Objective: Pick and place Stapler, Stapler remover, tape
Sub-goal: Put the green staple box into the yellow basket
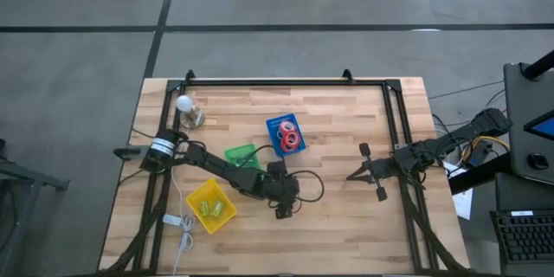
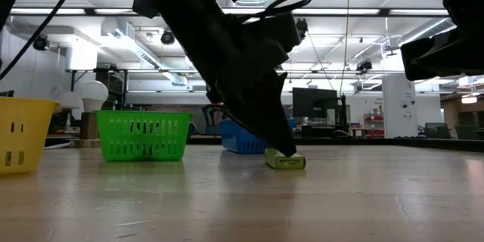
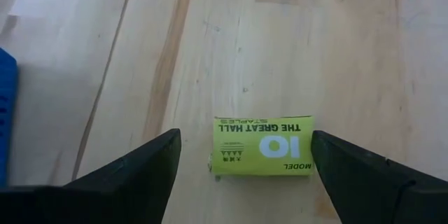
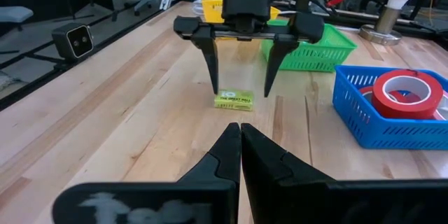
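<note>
High view. My left claw (image 1: 285, 211) hangs over the middle of the worktop (image 1: 346, 225), toward the near edge, fingers spread wide and holding nothing. My right claw (image 1: 351, 176) waits nearer the right edge, shut and empty. Blue bin (image 1: 275, 127), middle of the worktop: red tape rolls (image 1: 289, 139) inside. Green bin (image 1: 239, 153), just left of it: contents not readable. Yellow bin (image 1: 222, 215), near the left of the near edge: several small yellow-green items, kind not clear. A white bulb lamp (image 1: 185, 106) stands toward the far left corner.

Low view. Small yellow-green staple box (image 2: 285, 162) flat on the worktop, one dark finger of my left claw touching down at its edge. Green bin and blue bin stand behind it; yellow bin at the side.

Left wrist view. Staple box lies between my two spread fingers (image 3: 140, 171), its right end at the right fingertip. Its long axis runs across the gap, from one finger toward the other; printed face up. A blue bin wall shows at the side.

Right wrist view. My own fingers (image 4: 222, 155) meet tip to tip. Beyond, the left claw stands upright over the staple box, one finger on either side. Blue bin holds the red tape rolls, stacked flat; the green bin sits behind it, and the lamp farther back.
</note>
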Robot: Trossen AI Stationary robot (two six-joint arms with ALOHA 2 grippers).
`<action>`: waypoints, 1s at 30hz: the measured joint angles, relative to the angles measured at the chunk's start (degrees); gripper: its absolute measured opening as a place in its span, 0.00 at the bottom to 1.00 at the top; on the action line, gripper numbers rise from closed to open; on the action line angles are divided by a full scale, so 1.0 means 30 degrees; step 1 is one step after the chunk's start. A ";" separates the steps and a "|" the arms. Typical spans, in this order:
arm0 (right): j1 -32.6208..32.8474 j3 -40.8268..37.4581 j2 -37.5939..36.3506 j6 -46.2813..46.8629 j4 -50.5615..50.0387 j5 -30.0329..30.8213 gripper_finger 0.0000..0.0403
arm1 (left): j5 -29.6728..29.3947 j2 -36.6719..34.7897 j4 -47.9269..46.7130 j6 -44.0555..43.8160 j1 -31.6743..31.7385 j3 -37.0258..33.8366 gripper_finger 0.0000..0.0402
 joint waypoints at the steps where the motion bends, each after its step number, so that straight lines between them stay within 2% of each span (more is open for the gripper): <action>1: 0.0000 0.0000 0.0000 0.0000 0.0000 0.0000 0.02 | 0.0000 0.0000 0.0042 -0.0038 -0.0005 -0.0051 0.80; 13: -0.0007 0.0000 -0.0001 0.0000 0.0000 0.0000 0.02 | 0.0717 0.0073 0.0781 -0.0477 -0.0066 -0.0291 0.80; 30: -0.0003 0.0000 -0.0007 0.0000 0.0007 0.0000 0.02 | 0.0729 0.0962 0.1265 -0.0120 -0.0073 -0.0276 0.79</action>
